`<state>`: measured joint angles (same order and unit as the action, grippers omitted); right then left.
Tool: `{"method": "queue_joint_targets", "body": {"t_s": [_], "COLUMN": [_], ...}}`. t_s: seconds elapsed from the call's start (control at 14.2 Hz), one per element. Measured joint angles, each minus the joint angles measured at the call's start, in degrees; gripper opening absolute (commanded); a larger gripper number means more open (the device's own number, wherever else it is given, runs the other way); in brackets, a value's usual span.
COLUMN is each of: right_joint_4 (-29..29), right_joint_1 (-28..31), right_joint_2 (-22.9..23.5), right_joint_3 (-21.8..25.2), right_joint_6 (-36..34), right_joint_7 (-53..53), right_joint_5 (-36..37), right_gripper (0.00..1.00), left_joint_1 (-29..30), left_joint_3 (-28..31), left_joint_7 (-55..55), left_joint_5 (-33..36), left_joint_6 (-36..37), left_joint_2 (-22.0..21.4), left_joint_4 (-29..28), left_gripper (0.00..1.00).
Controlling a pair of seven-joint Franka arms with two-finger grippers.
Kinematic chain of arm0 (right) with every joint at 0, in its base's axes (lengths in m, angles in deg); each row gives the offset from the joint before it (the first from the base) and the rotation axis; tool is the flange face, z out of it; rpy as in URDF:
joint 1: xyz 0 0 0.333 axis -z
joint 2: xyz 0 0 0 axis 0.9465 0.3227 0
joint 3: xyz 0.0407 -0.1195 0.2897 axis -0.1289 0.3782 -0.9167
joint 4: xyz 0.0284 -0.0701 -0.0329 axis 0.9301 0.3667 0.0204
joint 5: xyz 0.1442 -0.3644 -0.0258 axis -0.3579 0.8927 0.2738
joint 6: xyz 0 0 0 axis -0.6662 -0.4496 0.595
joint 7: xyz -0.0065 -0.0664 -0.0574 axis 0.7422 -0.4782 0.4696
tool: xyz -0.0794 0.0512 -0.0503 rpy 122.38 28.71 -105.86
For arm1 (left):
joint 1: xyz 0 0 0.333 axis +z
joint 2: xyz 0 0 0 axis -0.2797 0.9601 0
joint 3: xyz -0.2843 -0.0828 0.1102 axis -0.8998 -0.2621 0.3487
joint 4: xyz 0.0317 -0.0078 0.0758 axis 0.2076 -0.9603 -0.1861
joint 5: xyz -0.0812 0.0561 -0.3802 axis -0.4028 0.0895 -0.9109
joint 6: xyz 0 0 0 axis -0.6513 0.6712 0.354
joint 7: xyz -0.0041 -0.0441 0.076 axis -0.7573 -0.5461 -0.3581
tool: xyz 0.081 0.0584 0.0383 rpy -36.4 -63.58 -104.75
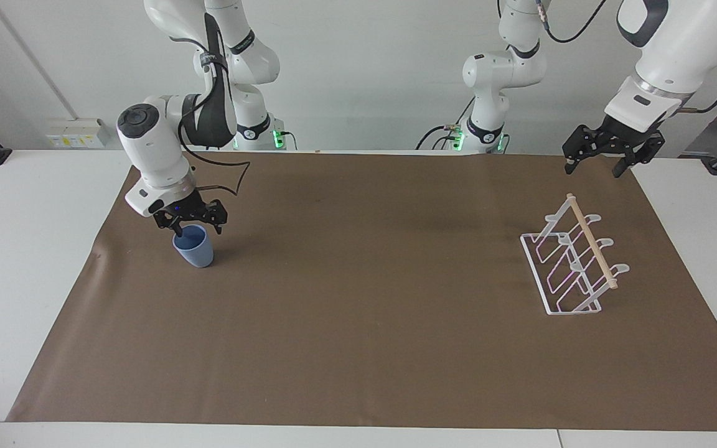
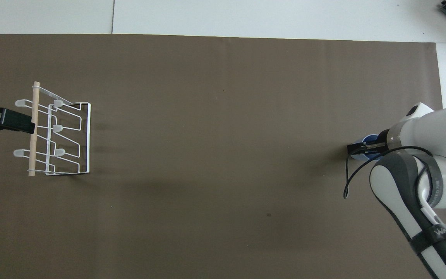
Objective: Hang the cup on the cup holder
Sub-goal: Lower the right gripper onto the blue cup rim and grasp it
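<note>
The light-blue cup [image 1: 195, 250] stands upright on the brown mat at the right arm's end of the table. My right gripper [image 1: 195, 226] is open and low over the cup's rim, its fingers not yet around the top. In the overhead view this gripper [image 2: 357, 147] covers most of the cup [image 2: 371, 138]. The white wire cup holder [image 1: 573, 264] with its wooden dowel stands at the left arm's end, and it also shows in the overhead view [image 2: 58, 135]. My left gripper [image 1: 592, 168] waits open in the air, over the mat beside the holder.
A brown mat [image 1: 358, 323] covers most of the white table [image 1: 28, 261]. Both arm bases stand at the robots' edge of the table. The right arm's black cable [image 1: 228, 180] loops beside its wrist.
</note>
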<state>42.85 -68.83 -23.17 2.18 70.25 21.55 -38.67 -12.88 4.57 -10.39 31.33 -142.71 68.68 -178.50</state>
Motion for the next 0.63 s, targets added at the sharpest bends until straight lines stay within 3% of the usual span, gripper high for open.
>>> {"method": "queue_joint_targets", "body": {"t_s": [0.56,0.63], "right_joint_4": [2.2,2.4], "right_joint_1": [0.0,0.0], "right_joint_2": [0.0,0.0], "right_joint_3": [-0.2,-0.2], "right_joint_6": [0.5,0.5], "right_joint_7": [0.0,-0.1], "right_joint_5": [0.0,0.0], "right_gripper": [1.0,0.94], "left_joint_1": [0.0,0.0], "left_joint_3": [0.0,0.0], "left_joint_7": [0.0,0.0], "left_joint_5": [0.0,0.0], "left_joint_6": [0.0,0.0], "left_joint_2": [0.0,0.0], "left_joint_4": [0.0,0.0], "left_gripper": [1.0,1.0]}}
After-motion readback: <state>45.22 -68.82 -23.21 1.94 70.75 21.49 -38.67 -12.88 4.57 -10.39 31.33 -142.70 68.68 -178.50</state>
